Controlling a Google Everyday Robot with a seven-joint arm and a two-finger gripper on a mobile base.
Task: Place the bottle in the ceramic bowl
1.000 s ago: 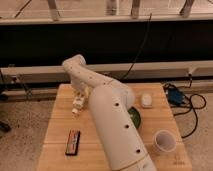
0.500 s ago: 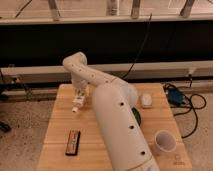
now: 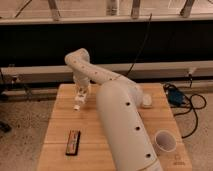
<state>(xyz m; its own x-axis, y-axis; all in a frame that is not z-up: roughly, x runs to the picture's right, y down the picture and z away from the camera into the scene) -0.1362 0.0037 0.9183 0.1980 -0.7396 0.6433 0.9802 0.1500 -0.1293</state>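
Note:
My gripper (image 3: 80, 94) points down over the far left part of the wooden table (image 3: 60, 125). A small pale cream bottle (image 3: 77, 104) shows right at the gripper's lower end, just above or on the table top. I cannot tell whether it is held or standing free. The dark green ceramic bowl is hidden behind my thick white arm (image 3: 125, 125), which crosses the middle of the table from the near right.
A black remote-like bar (image 3: 73, 142) lies at the near left. A white cup (image 3: 165, 141) stands at the near right. A small white object (image 3: 146, 101) sits at the far right. A blue device with cables (image 3: 175, 96) lies past the right edge.
The gripper has stayed over the same far left spot and risen only slightly. The objects on the table have not moved.

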